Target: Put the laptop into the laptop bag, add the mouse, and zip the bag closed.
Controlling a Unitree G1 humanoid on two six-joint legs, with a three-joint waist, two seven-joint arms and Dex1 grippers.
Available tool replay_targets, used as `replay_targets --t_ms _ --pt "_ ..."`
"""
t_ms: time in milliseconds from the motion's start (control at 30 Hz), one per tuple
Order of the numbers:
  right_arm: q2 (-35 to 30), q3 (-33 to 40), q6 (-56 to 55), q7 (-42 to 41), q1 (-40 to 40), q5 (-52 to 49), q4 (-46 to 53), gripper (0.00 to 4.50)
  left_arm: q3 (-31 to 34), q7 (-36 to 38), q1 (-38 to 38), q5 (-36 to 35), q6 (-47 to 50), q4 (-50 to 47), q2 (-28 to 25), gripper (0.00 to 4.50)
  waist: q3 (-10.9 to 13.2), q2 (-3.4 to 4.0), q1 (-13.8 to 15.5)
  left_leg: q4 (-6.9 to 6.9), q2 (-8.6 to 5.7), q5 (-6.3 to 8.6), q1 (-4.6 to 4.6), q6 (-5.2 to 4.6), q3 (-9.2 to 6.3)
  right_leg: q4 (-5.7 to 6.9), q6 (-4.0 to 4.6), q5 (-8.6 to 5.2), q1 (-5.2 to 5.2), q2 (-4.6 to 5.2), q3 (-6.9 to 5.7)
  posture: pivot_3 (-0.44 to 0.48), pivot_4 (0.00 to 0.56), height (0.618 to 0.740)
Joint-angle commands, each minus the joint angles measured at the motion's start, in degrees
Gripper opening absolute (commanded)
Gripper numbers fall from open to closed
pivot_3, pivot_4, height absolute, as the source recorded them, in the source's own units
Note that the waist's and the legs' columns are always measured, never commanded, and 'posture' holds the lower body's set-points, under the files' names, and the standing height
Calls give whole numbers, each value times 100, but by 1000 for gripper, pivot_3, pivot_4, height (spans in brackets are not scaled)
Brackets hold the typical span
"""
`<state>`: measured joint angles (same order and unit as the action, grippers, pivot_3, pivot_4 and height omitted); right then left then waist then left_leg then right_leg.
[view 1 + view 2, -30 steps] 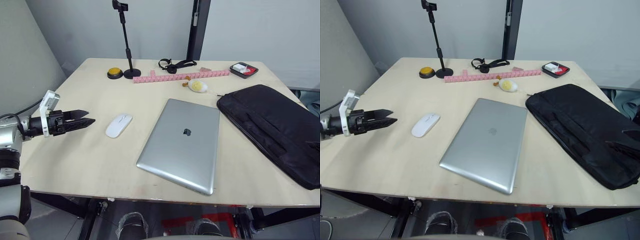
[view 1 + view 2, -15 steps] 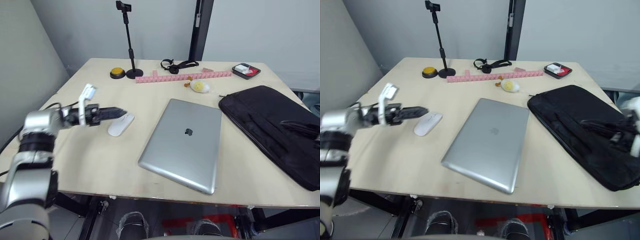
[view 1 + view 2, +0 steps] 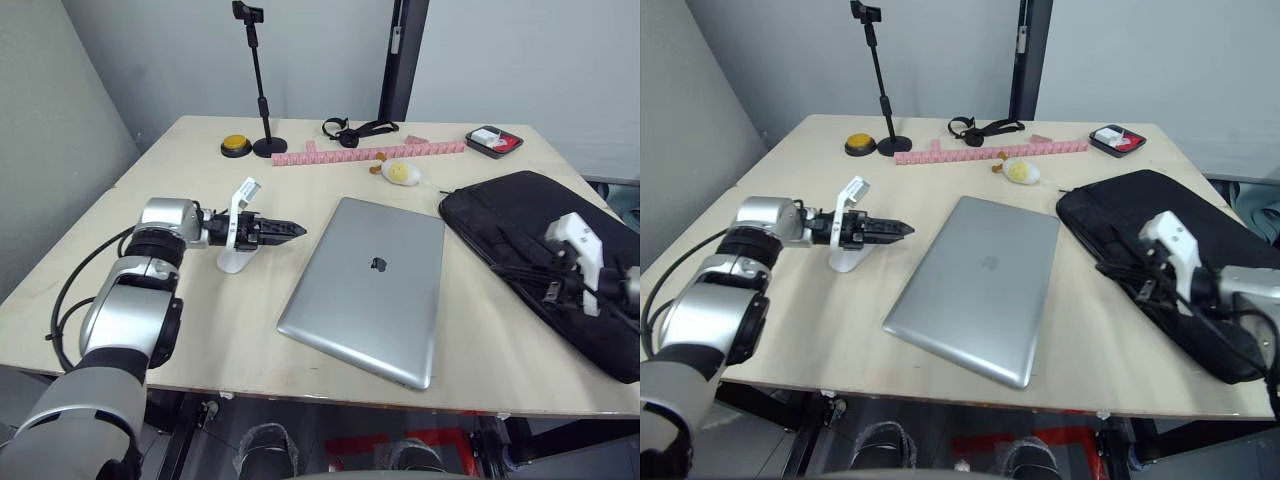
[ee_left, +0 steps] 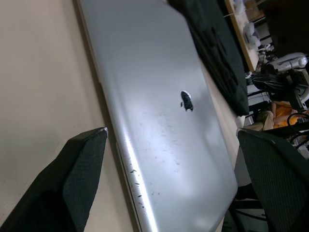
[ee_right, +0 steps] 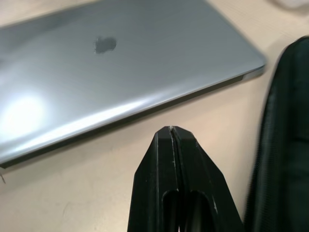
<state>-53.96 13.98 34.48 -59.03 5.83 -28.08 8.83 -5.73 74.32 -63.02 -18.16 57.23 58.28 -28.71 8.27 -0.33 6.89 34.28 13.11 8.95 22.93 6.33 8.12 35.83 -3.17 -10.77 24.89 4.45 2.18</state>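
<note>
Silver laptop [image 4: 159, 111] lies ahead of the left wrist's spread fingers [image 4: 77, 179]; right wrist's fingers [image 5: 176, 188] pressed together.

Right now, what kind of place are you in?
Probably a lab or test room: a plain wooden table against bare grey walls, a phone stand, a yellow push button.

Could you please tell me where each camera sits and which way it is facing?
Left and right eye views: on the head, looking down over the table; both arms show.
Left wrist view: along the open left gripper, toward the laptop and laptop bag.
Right wrist view: along the shut right gripper, toward the laptop's edge.
All share the laptop.
</note>
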Motion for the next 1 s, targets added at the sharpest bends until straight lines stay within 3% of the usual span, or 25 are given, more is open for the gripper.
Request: replay_targets --t_ms 33,267,600,833,1000 --pt "77 -364 -227 165 97 321 137 19 181 -469 -281 209 -450 504 228 4500 1 -1 2 -1 0 0 1 0 -1 -2 0 0 0 0 -1 0 150 739" --pt "349 -930 -311 376 242 637 214 19 563 -777 -441 235 -743 1023 707 4500 1 -2 12 0 -2 2 4 5 -13 -5 0 1 -6 3 -12 0 150 739" --pt "661 -1781 -371 592 850 1317 -56 19 692 -645 -483 404 -710 1272 1053 4500 1 -2 -19 -6 -3 1 3 9 -15 -8 -1 1 -8 4 -15 0 150 739" --pt "819 -1944 -431 528 1105 1480 -226 19 328 240 -326 599 -282 986 1280 4500 1 -2 -62 -18 -3 1 1 11 -14 -20 -1 1 -9 5 -17 0 150 739" --pt "855 -1924 -399 466 1160 1477 -209 19 474 460 -367 482 20 818 1244 4500 1 -2 -88 -21 -3 1 2 10 -13 -24 0 1 -9 5 -18 0 150 739"
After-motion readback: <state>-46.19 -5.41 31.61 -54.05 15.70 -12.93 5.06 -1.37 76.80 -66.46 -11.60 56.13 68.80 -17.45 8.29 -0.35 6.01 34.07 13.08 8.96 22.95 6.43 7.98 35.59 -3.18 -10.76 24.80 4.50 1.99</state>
